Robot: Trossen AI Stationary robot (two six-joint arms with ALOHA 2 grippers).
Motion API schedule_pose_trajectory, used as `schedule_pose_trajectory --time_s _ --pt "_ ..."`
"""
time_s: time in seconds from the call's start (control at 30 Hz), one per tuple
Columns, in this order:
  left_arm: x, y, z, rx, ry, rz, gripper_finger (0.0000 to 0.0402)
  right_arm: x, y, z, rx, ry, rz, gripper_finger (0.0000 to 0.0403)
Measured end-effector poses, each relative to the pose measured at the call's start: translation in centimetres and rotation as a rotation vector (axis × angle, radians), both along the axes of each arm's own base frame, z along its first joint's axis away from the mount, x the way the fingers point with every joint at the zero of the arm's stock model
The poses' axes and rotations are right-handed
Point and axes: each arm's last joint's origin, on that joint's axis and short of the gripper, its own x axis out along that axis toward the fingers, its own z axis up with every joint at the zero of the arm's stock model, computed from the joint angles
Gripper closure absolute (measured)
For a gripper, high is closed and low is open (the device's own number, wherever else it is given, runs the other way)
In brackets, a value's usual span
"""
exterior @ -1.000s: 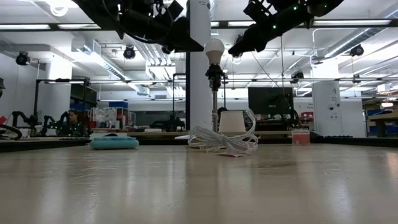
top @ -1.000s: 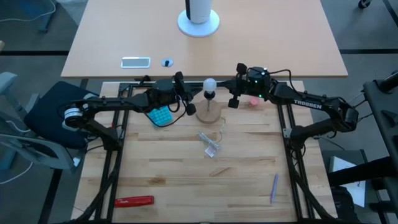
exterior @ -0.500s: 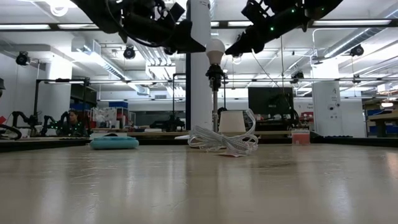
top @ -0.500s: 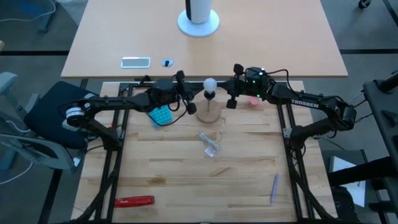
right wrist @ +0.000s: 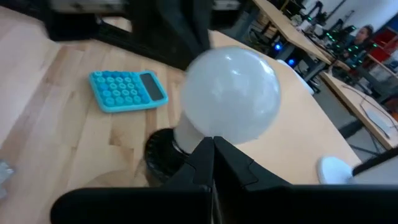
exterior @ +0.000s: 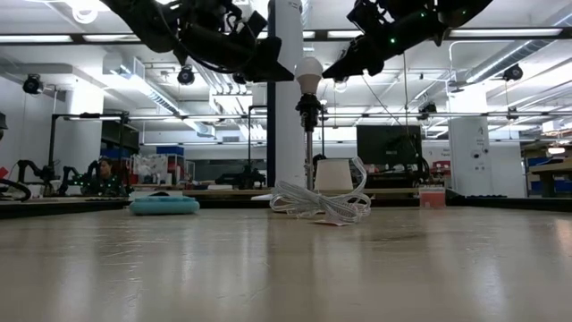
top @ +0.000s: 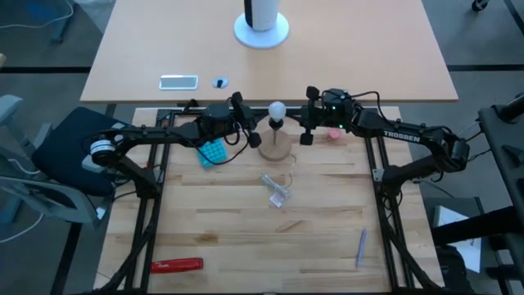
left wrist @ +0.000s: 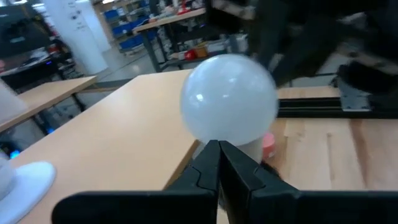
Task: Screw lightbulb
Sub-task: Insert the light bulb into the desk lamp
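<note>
Lightbulb (top: pixel 277 110) sits atop the lamp stand on the wooden disc (top: pixel 276 151), butcher-block table (top: pixel 327 213). Left gripper (top: pixel 248 129) and right gripper (top: pixel 304 123) flank it, both clenched, empty. Open workshop behind.

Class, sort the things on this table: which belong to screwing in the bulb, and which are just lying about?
Job: lightbulb; socket stand on round wooden disc; left gripper; right gripper.

Lying about: blue calculator; clear plastic wrapper; red tool; pen; small pink thing.
</note>
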Motion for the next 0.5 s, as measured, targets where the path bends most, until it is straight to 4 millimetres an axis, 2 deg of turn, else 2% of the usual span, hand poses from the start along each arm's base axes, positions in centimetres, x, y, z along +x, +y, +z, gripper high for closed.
schedule_pose_trajectory --time_s 0.3,0.5 --pt "-0.32 0.02 -0.02 -0.021 0.022 0.068 0.0401 -0.37 0.04 0.09 -0.013 0.023 -0.042 0.0403" --pt "-0.34 -0.53 0.27 -0.023 0.021 -0.003 0.0401 -0.48 -0.20 0.19 -0.037 0.025 -0.102 0.0403"
